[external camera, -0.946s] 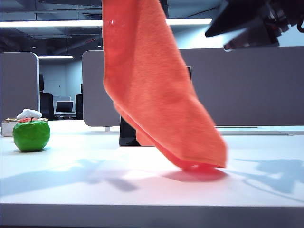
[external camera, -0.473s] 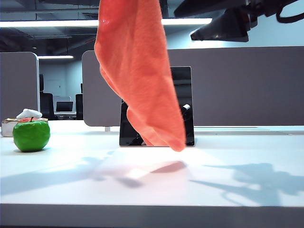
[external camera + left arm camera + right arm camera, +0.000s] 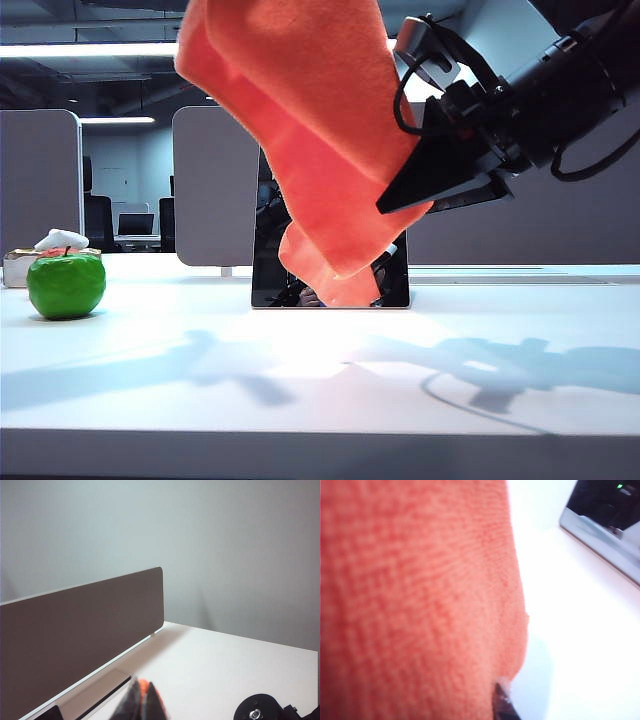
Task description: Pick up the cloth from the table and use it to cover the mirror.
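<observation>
The left pincer (image 3: 142, 702), clenched on the cloth (image 3: 310, 130), suspends it before the mirror (image 3: 395, 285), while the right pincer (image 3: 400, 200) meets its near edge, grip indeterminate.

Left claw (image 3: 142, 705) clamped tight, raised high, right claw (image 3: 405, 200) angled down from the right.

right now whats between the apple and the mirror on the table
Nothing: in the exterior view the table is bare between the apple and the mirror, apart from shadows. The cloth hangs above, lifted off the surface.
</observation>
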`<state>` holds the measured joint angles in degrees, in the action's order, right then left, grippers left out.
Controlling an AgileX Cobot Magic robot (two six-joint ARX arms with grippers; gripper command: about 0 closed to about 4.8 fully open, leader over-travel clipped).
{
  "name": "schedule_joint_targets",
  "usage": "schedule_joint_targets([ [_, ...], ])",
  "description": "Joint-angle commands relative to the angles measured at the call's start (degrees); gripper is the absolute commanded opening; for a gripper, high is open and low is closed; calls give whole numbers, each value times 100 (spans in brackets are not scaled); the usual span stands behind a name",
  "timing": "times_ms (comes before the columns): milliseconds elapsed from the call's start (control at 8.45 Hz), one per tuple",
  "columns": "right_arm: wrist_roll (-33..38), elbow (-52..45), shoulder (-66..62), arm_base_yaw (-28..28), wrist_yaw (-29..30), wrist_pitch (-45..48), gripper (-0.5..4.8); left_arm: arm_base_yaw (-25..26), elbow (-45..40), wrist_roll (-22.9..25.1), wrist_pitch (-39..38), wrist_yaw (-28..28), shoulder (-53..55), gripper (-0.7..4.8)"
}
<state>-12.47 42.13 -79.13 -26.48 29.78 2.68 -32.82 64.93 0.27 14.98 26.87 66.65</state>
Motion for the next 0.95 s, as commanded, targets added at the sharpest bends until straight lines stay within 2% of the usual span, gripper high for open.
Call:
schedule_joint_targets([
  [118,2,22,13,-4,-31,52,-2,0,48,20,68,-2,-24,-6],
  [710,2,24,151,-4,-11,63,-6,0,48,446,-1001,-992,-22,-6],
  [828,2,26,817,-4,-11,63,-6,0,46,785,-1532,-2063,-20,-6],
  [946,2,26,942,-4,-13,48,-6,0,46,835,-1582,-2129,-20,-6],
])
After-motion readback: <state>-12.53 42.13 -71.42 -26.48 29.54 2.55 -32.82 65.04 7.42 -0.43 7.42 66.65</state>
